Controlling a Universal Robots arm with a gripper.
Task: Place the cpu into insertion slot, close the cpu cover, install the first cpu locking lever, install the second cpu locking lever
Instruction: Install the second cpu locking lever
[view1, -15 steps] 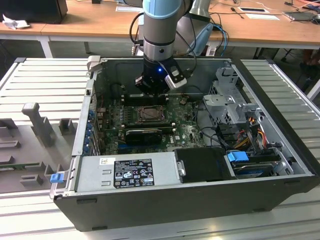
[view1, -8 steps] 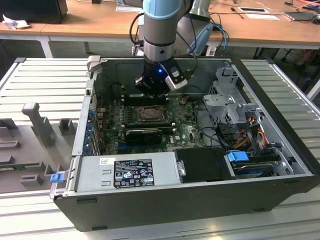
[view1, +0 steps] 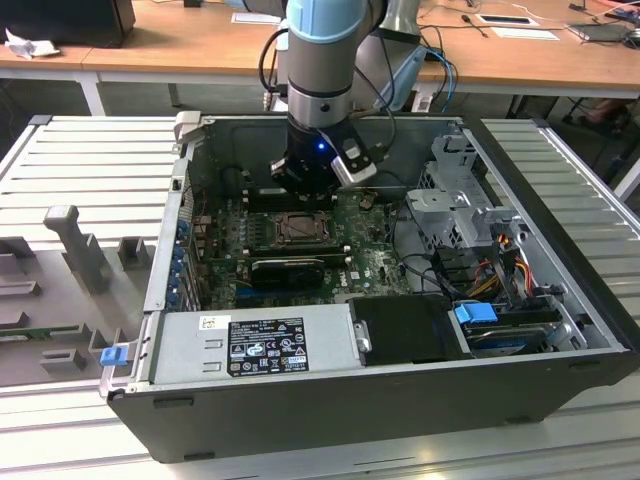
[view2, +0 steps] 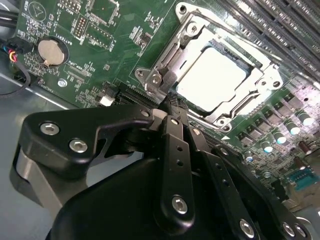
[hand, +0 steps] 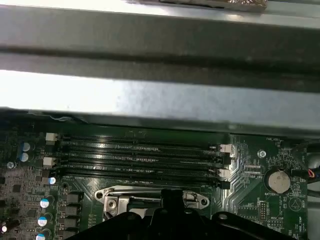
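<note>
CPU (view2: 212, 75) sits flat in the slot (view2: 250, 107) with the cover (view2: 192, 37) lowered around it, its pale top showing through the cover's square opening in the second wrist view. Largest around it is the case (view1: 400, 400), lying open on a slatted table (view1: 90, 170); inside lies the green board (view1: 370, 265), where the socket shows near the middle in the exterior view. The arm (view1: 320, 70) reaches down into the case, and the gripper (view2: 172, 107) hangs just beside the cover's far edge, its black fingers (view2: 176, 145) drawn together with nothing between them. Long memory slots (hand: 140, 155) run beside the socket, and a coin cell (view2: 51, 52) sits well apart from it.
</note>
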